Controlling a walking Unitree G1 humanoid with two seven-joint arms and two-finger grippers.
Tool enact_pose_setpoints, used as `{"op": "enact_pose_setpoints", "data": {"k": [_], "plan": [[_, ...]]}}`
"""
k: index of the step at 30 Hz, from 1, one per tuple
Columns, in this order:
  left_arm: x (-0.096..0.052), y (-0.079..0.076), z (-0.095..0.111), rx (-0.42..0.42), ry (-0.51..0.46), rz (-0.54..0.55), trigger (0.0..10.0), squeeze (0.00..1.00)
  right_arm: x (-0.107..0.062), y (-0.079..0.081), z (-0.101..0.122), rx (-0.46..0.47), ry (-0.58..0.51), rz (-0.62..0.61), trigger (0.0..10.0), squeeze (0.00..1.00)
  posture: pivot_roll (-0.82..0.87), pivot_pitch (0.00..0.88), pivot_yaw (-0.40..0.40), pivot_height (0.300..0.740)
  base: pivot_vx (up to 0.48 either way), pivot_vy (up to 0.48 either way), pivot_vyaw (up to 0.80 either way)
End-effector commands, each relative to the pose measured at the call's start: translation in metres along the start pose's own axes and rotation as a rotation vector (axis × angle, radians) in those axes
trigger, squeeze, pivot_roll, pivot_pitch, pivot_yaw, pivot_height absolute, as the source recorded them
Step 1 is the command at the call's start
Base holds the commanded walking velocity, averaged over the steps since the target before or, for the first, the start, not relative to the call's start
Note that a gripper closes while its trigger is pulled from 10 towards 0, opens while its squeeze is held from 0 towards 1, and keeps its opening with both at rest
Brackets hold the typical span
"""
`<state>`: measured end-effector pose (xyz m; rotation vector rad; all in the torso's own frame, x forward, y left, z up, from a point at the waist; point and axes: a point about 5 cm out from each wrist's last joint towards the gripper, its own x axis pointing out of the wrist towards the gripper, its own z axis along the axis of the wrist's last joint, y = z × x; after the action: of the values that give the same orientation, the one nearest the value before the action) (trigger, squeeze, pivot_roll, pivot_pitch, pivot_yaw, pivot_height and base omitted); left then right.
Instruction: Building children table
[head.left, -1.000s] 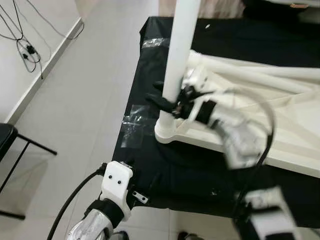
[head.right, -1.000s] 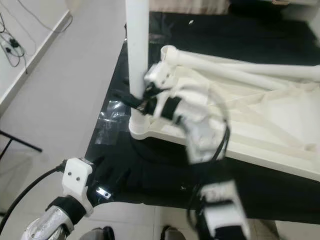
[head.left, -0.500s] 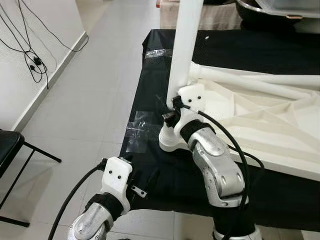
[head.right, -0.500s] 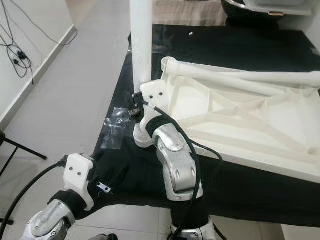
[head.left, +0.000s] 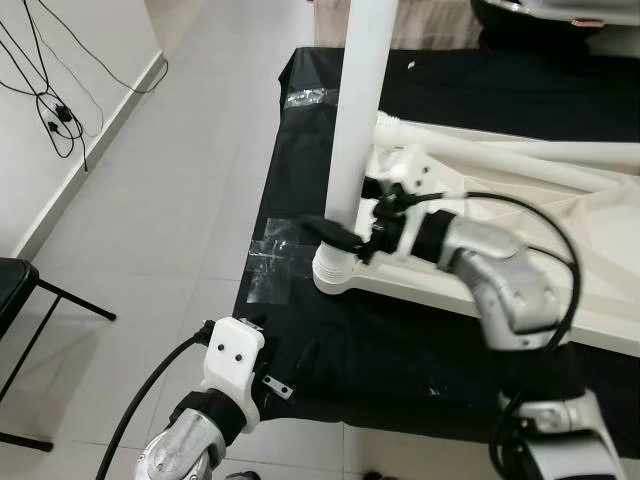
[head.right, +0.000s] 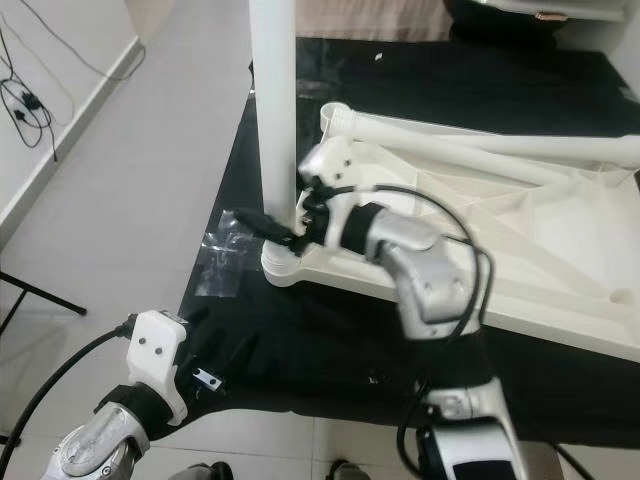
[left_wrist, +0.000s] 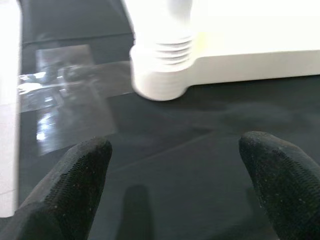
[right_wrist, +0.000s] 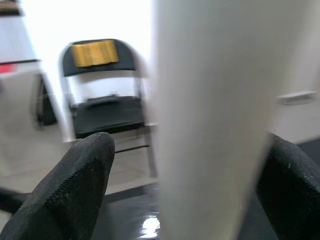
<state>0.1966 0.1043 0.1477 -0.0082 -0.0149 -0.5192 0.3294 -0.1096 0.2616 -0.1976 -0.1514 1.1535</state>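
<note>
Children's table top (head.left: 540, 215), white plastic, lies upside down on a black cloth-covered bench (head.left: 330, 350); one white leg (head.left: 355, 130) stands upright in the corner socket (head.left: 335, 272) nearest the robot, and another loose leg (head.right: 480, 140) lies across the top beyond it; the right gripper (head.left: 345, 235) reaches to the upright leg just above the socket, its black fingers (right_wrist: 75, 180) spread to either side of the leg, and whether they actually press on it I cannot tell; the left gripper (left_wrist: 175, 185) hovers released, low over the cloth on the robot's side of the socket, holding nothing

Likely risks: the leg may not be fully seated, so a sideways push from the right gripper could tilt it or lever it out; a hard twist could drag the whole table top across the smooth cloth

Edges and room: the socket sits close to the bench's left edge, with clear tape patches (head.left: 275, 260) beside it and bare tiled floor (head.left: 170, 200) beyond; a slide that way could tip the top off; open floor left of the socket, a folding chair (right_wrist: 107, 95) and wall cables (head.left: 55, 110) well apart from it
</note>
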Motion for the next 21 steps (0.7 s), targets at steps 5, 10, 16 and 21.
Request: {"op": "enact_pose_setpoints", "data": {"k": [5, 10, 16, 21], "plan": [[-0.005, -0.005, 0.0, -0.006, 0.004, 0.003, 10.0, 0.0, 0.009, -0.019, 0.012, -0.022, -0.025, 0.081, 10.0, 0.0, 0.09, 0.236, -0.015, 0.74, 0.0, 0.0, 0.0], [-0.008, -0.007, 0.001, -0.007, 0.007, 0.002, 10.0, 0.0, 0.011, -0.025, 0.016, -0.018, -0.031, 0.167, 10.0, 0.0, 0.11, 0.244, -0.013, 0.74, 0.0, 0.0, 0.0], [-0.009, -0.009, 0.0, -0.009, 0.011, -0.001, 10.0, 0.0, 0.009, -0.027, 0.015, 0.019, -0.042, 0.269, 0.0, 0.0, 0.11, 0.245, -0.013, 0.74, 0.0, 0.0, 0.0], [-0.01, -0.01, 0.0, -0.01, 0.014, -0.001, 10.0, 0.0, 0.006, -0.028, 0.007, 0.051, -0.047, 0.331, 0.0, 0.0, 0.11, 0.242, -0.015, 0.74, 0.0, 0.0, 0.0]]}}
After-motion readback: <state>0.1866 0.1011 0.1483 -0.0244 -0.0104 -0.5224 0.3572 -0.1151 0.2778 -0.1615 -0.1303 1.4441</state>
